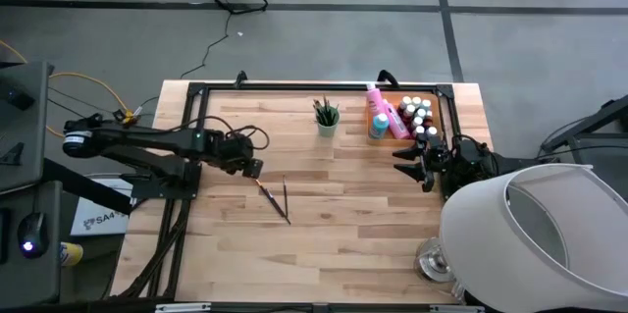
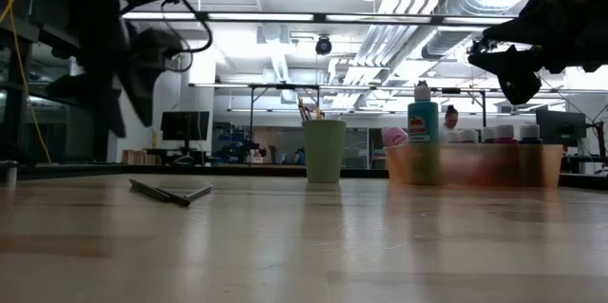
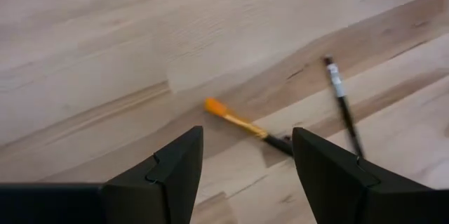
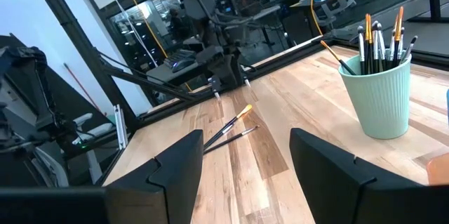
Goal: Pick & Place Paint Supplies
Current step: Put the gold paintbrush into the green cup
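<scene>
Down low at centre-left of the overhead frame: left gripper (image 1: 253, 168) hovering with fingers spread apart, holding nothing, just above two loose brushes (image 1: 276, 197) lying crossed on the table (image 1: 334, 244). Farther up, sitting mid-frame: light green cup (image 1: 327, 120) holding more brushes. Toward the upper right: right gripper (image 1: 416, 164) hanging open and empty beside the orange tray (image 1: 439, 92) carrying the paint bottles (image 1: 416, 114).

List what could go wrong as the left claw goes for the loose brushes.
1. The left claw, open, hovers over the orange-tipped brush; it lies flat on the table, so the claw may scrape the wood or miss.
2. The second brush lies close beside it and could be knocked or pinched along.
</scene>
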Robot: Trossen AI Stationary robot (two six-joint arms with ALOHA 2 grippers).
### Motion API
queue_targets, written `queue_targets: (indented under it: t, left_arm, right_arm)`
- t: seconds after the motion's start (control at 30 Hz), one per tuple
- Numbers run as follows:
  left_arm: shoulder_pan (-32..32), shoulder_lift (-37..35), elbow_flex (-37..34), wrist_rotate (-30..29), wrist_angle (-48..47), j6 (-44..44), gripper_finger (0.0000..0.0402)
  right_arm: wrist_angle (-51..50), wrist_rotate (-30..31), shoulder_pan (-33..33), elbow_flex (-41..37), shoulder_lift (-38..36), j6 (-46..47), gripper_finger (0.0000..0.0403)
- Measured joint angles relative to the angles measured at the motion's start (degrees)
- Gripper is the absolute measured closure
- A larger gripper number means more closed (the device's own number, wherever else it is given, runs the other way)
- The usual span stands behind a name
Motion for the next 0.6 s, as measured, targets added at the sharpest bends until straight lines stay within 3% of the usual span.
queue_targets:
  t: [0.27, 0.6]
  left_arm:
    - [0.0, -0.5, -5.9, 2.6, 5.5, -5.8, 0.0187]
    - [0.0, -0.5, -9.2, 0.5, 9.5, -26.8, 0.0187]
  right_arm:
    - [0.0, 0.0, 0.0, 0.0, 0.0, 0.0, 0.0196]
    - [0.0, 0.0, 0.0, 0.0, 0.0, 0.0, 0.0196]
